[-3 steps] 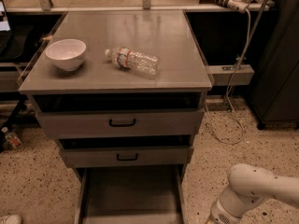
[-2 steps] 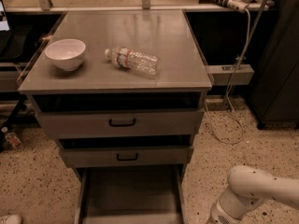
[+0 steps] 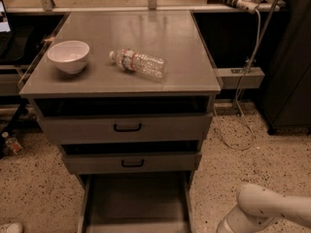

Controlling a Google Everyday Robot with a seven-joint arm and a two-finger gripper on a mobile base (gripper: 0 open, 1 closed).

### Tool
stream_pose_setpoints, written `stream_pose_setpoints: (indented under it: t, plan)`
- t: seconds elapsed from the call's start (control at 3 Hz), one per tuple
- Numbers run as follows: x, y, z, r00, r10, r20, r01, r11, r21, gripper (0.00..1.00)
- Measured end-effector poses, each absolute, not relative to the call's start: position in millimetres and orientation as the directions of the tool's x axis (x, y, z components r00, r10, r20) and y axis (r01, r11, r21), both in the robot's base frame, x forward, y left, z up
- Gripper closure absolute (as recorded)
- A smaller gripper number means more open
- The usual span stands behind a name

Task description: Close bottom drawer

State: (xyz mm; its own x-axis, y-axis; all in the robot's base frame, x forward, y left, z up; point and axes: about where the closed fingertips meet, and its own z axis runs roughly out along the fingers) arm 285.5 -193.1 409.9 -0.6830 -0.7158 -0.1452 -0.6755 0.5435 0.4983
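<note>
The bottom drawer [image 3: 136,198] stands pulled far out of the grey cabinet [image 3: 121,81]. Its long empty tray reaches the lower edge of the view, and its front panel and black handle are cut off there. The mid-sized drawer [image 3: 131,162] and the tall top drawer [image 3: 127,127] above it are each open a little, with a dark gap over each front. My gripper is out of view. Only a white arm link [image 3: 265,210] shows at the bottom right, to the right of the open tray and apart from it.
A white bowl [image 3: 68,56] and a clear plastic bottle [image 3: 139,63] lying on its side rest on the cabinet top. A cable [image 3: 243,106] hangs down to the speckled floor at the right, next to a dark cabinet [image 3: 289,72]. Dark shelving stands at the left.
</note>
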Motion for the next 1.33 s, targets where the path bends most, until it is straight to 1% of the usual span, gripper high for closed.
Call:
stream_pose_setpoints:
  t: [0.33, 0.67, 1.0, 1.33]
  plan:
    - [271, -179, 353, -0.738, -0.658, -0.151, -0.61, 0.555, 0.565, 1.0]
    - [257, -165, 303, -0.778, -0.615, -0.131, -0.544, 0.555, 0.629, 1.0]
    - [257, -165, 303, -0.778, -0.615, -0.131, -0.544, 0.555, 0.629, 1.0]
    - [257, -162, 272, -0.814, -0.57, -0.111, -0.503, 0.597, 0.624, 1.0]
